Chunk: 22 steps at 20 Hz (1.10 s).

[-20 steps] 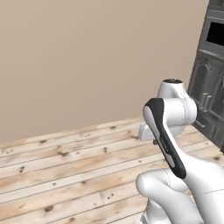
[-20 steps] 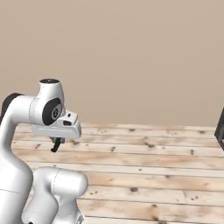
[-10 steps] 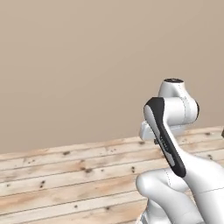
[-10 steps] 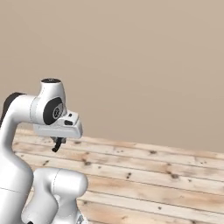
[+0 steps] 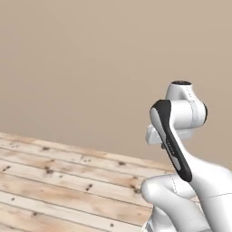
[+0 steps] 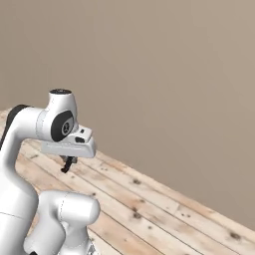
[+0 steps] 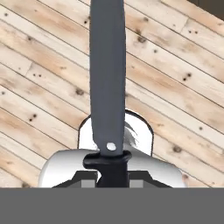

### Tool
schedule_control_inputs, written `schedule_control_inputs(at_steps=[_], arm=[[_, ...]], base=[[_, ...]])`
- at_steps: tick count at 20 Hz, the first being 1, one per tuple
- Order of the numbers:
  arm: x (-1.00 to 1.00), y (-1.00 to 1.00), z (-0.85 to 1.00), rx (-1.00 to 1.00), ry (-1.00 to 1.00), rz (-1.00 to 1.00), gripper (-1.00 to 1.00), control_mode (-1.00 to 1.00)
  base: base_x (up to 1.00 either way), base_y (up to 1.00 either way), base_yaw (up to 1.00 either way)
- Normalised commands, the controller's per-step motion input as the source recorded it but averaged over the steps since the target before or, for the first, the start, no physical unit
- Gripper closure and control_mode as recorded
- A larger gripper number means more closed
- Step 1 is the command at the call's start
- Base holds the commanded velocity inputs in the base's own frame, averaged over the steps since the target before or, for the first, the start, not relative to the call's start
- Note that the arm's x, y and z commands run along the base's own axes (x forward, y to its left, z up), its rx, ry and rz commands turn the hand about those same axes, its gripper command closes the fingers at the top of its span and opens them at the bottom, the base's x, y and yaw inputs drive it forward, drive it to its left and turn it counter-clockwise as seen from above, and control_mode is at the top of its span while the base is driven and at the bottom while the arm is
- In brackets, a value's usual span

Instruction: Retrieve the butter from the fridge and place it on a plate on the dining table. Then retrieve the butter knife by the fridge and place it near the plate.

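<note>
We are looking across a pale plank floor (image 5: pixel 59 181) toward a plain beige wall (image 5: pixel 81 68), with our white arm (image 5: pixel 181 136) folded up over the floor on the right of the left base view. In the right base view the arm is rising at the left, and our hand (image 6: pixel 67 163) is hanging just under the wrist block, above the floor and in front of the wall; its dark tips are showing together there. In the hand view we are gripping the butter knife (image 7: pixel 107 74) by its black handle at the bottom edge, with the hand closed on it. The grey blade is pointing straight up the picture, away from the hand, and is lying over the floor planks running diagonally beneath it.
</note>
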Motion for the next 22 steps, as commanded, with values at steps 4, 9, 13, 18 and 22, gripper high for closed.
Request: schedule_control_inputs(at_steps=[4, 9, 13, 18, 22], arm=[[0.00, 0.00, 0.00, 0.00, 0.00, 0.00, 1.00, 1.00], [0.00, 0.00, 0.00, 0.00, 0.00, 0.00, 1.00, 1.00], [0.00, 0.00, 0.00, 0.00, 0.00, 0.00, 1.00, 1.00], [0.00, 0.00, 0.00, 0.00, 0.00, 0.00, 1.00, 1.00], [0.00, 0.00, 0.00, 0.00, 0.00, 0.00, 1.00, 1.00]], base=[[0.74, 0.00, 0.82], [0.82, 0.00, 0.77], [0.99, -0.01, 0.72], [1.00, 0.00, 0.67], [1.00, 0.00, 0.60]])
